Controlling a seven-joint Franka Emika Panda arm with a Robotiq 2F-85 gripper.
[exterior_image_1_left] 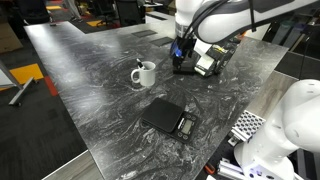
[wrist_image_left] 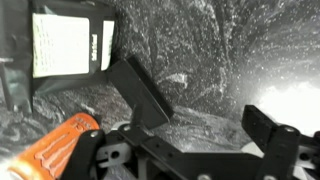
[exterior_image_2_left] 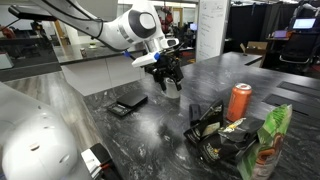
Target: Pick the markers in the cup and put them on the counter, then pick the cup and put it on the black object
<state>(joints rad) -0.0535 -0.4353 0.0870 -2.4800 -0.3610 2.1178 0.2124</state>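
The white cup (exterior_image_1_left: 146,74) stands on the dark marbled counter (exterior_image_1_left: 90,70), with a dark marker (exterior_image_1_left: 137,65) sticking out of it. The flat black object (exterior_image_1_left: 168,118) lies nearer the front edge, and it shows too in an exterior view (exterior_image_2_left: 127,107). My gripper (exterior_image_1_left: 182,62) hangs low over the counter to the right of the cup, apart from it. In the wrist view the gripper (wrist_image_left: 205,115) is open, with bare counter (wrist_image_left: 200,50) and the end of a small black block between its fingers (wrist_image_left: 140,90). The cup does not show in the wrist view.
A black snack bag with a pale label sits just beside the gripper. An orange-red can (exterior_image_2_left: 238,101) and snack bags (exterior_image_2_left: 215,135) stand on the counter; the can (wrist_image_left: 60,145) and a black-and-white package (wrist_image_left: 70,45) show in the wrist view. My white base (exterior_image_1_left: 290,130) stands by the counter's edge.
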